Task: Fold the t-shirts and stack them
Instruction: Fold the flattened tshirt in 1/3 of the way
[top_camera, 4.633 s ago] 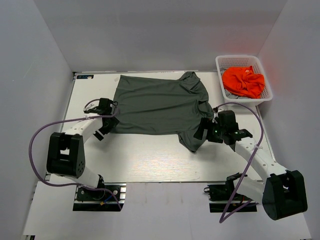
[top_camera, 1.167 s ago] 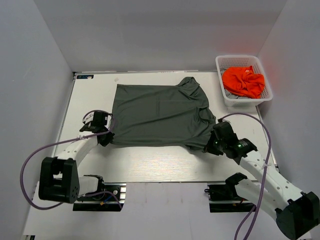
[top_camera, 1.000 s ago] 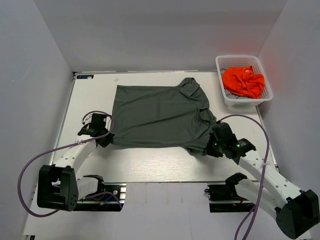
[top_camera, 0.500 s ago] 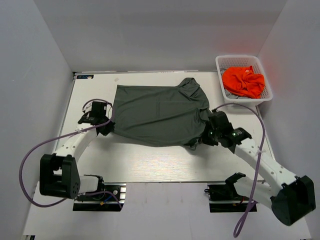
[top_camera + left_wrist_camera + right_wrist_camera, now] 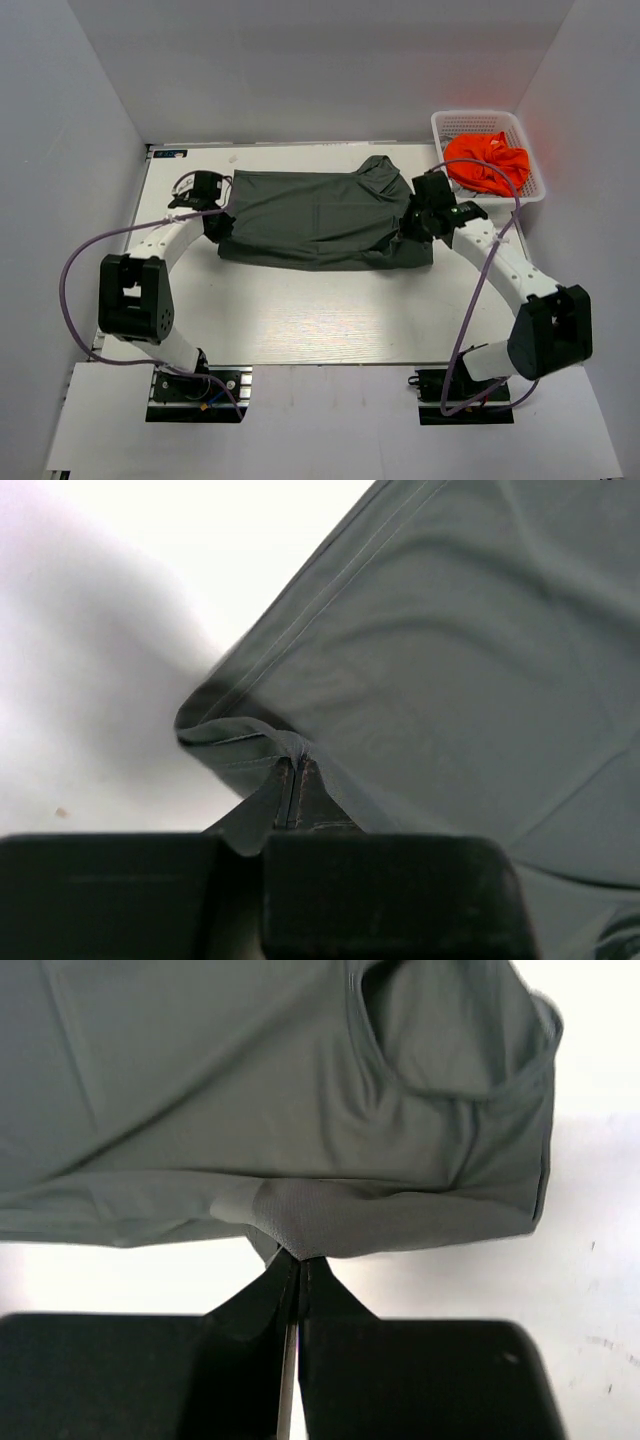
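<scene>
A dark olive-grey t-shirt (image 5: 320,215) lies on the white table (image 5: 300,310), its near edge lifted and being folded back toward the far half. My left gripper (image 5: 213,205) is shut on the shirt's hem corner (image 5: 285,750) at the left end. At the right end my right gripper (image 5: 418,215) is shut on a pinch of the same shirt's fabric (image 5: 290,1222) just below the neck opening (image 5: 440,1040). An orange t-shirt (image 5: 487,162) lies crumpled in the white basket (image 5: 452,125) at the back right.
Grey walls close in the table on the left, back and right. The basket stands off the table's right rear corner. Purple cables loop from both arms over the table's side margins. The near half of the table shows bare white surface.
Both grippers have carried the shirt's near edge away from the table's front toward the back. The shirt is now being folded over lengthwise into a narrower band.
</scene>
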